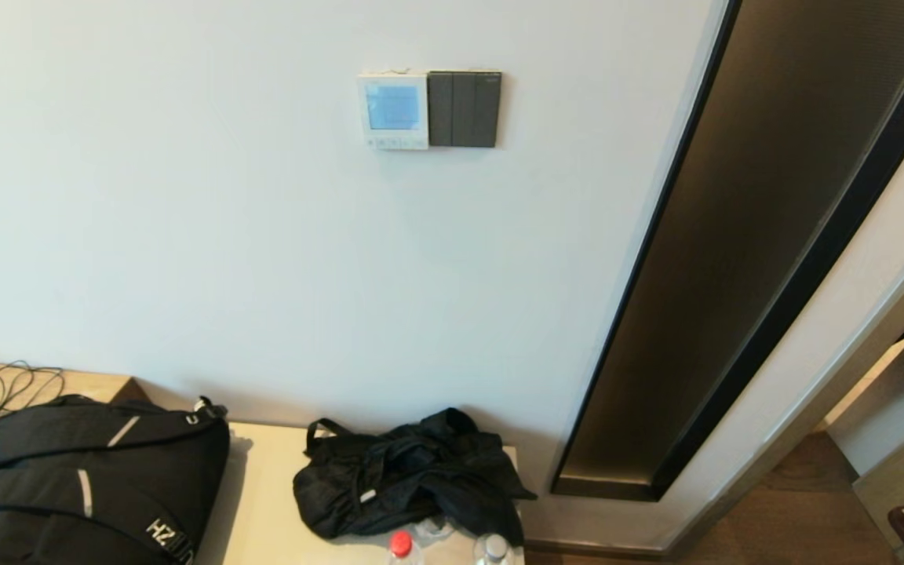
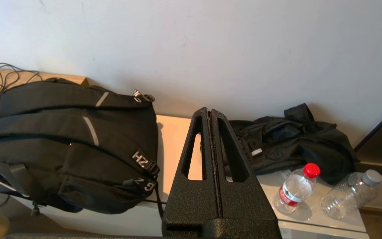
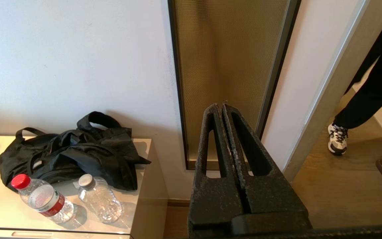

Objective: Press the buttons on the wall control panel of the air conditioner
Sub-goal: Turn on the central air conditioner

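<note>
The white air conditioner control panel (image 1: 393, 111) hangs on the wall, with a lit blue screen and a row of small buttons (image 1: 391, 143) along its lower edge. A dark grey switch plate (image 1: 464, 108) sits right beside it. Neither arm shows in the head view. My left gripper (image 2: 210, 111) is shut and empty, low over the cabinet, far below the panel. My right gripper (image 3: 220, 107) is shut and empty, low before the gold wall strip. The panel shows in neither wrist view.
A cream cabinet (image 1: 264, 502) stands below the panel with a black backpack (image 1: 83, 486), a crumpled black bag (image 1: 409, 475), a red-capped bottle (image 2: 296, 187) and a grey-capped bottle (image 2: 351, 194). A tall dark glass strip (image 1: 734, 259) runs at the right. A person's leg (image 3: 370, 103) stands in the doorway.
</note>
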### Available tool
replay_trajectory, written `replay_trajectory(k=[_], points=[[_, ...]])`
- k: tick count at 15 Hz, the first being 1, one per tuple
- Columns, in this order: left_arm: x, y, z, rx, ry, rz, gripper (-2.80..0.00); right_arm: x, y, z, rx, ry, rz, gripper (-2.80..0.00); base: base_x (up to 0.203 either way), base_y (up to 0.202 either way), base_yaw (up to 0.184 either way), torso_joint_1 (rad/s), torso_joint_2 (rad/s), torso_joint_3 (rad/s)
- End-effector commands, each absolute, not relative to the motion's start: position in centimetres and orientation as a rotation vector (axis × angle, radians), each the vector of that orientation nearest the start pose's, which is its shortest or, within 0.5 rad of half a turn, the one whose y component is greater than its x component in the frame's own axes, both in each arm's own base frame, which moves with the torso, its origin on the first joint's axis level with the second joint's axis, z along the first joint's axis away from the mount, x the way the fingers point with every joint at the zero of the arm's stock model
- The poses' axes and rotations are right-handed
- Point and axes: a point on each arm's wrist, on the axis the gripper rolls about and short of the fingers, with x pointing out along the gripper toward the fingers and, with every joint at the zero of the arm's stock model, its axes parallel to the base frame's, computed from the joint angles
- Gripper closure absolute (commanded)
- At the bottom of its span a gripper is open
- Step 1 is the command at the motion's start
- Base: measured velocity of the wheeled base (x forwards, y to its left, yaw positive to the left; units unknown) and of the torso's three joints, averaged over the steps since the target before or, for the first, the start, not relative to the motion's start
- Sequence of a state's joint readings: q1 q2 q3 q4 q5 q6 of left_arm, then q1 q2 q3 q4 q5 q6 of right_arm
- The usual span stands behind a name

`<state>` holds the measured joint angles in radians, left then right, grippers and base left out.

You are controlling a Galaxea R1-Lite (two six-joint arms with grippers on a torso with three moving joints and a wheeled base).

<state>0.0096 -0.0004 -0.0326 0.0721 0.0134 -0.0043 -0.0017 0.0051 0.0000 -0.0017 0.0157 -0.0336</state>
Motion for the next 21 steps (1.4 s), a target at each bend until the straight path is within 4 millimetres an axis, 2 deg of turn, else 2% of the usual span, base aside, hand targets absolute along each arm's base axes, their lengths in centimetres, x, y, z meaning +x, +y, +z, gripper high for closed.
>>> replay_trajectory(k=[1, 3, 6, 9, 11, 17, 19, 21], points=[[-2.6, 0.0, 7.7, -0.005, 0.037, 0.025, 0.00, -2.2, 0.0, 7.6, -0.035, 0.001, 0.015, 0.00, 0.000, 0.000, 0.000, 0.000, 0.00, 0.000], [-3.0, 0.0, 9.2, -0.012, -0.019, 0.021, 0.00, -2.2, 0.0, 7.5, -0.033, 0.005, 0.015, 0.00, 0.000, 0.000, 0.000, 0.000, 0.00, 0.000], [-4.1, -0.1, 13.7, -0.012, -0.095, -0.019, 0.00, -2.2, 0.0, 7.6, -0.035, 0.005, 0.015, 0.00, 0.000, 0.000, 0.000, 0.000, 0.00, 0.000], [-3.5, -0.2, 18.8, -0.010, -0.121, -0.068, 0.00, -2.2, 0.0, 7.6, -0.040, 0.001, 0.017, 0.00, 0.000, 0.000, 0.000, 0.000, 0.00, 0.000], [-1.9, -0.2, 22.8, -0.009, -0.130, -0.107, 0.00, -2.2, 0.0, 7.6, -0.040, 0.001, 0.017, 0.00, 0.000, 0.000, 0.000, 0.000, 0.00, 0.000], [8.0, -0.6, 32.5, -0.015, -0.152, -0.242, 0.00, -2.2, 0.0, 7.6, -0.039, 0.001, 0.017, 0.00, 0.000, 0.000, 0.000, 0.000, 0.00, 0.000], [11.4, -0.8, 34.9, -0.021, -0.161, -0.323, 0.00, -2.2, 0.0, 7.6, -0.040, 0.001, 0.017, 0.00, 0.000, 0.000, 0.000, 0.000, 0.00, 0.000], [14.8, -1.2, 36.4, -0.037, -0.151, -0.404, 0.00, -2.2, 0.0, 7.6, -0.043, 0.002, 0.017, 0.00, 0.000, 0.000, 0.000, 0.000, 0.00, 0.000]])
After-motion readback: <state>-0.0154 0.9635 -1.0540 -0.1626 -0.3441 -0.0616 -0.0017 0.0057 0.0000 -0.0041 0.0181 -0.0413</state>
